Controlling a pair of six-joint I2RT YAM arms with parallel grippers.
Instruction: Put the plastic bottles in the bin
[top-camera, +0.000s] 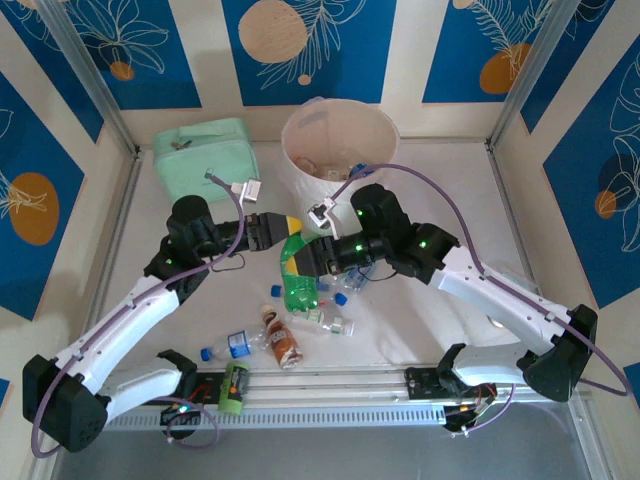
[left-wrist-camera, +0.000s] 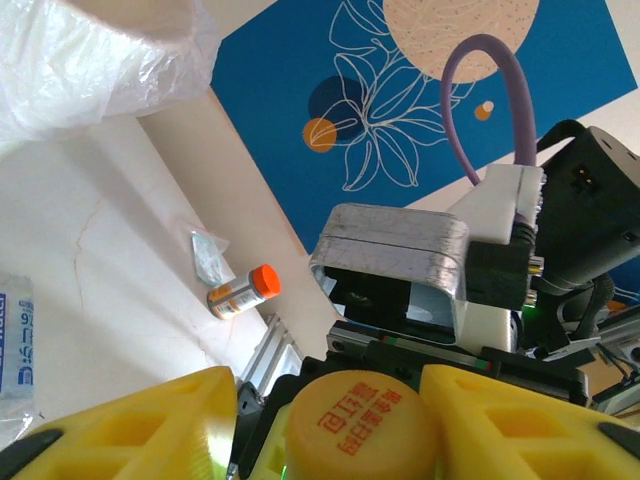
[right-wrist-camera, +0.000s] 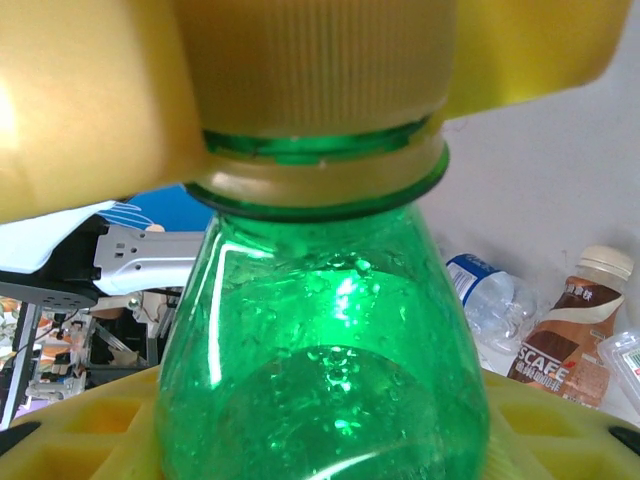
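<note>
Gripping the green bottle by its body, the right gripper holds it clamped near the bin, by other bottles; the left gripper is closing on its yellow cap.

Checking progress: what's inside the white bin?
A few bottles lie at the bottom of the bin, too small to count. Its near wall and the right arm's cable cover the rest of the floor.
</note>
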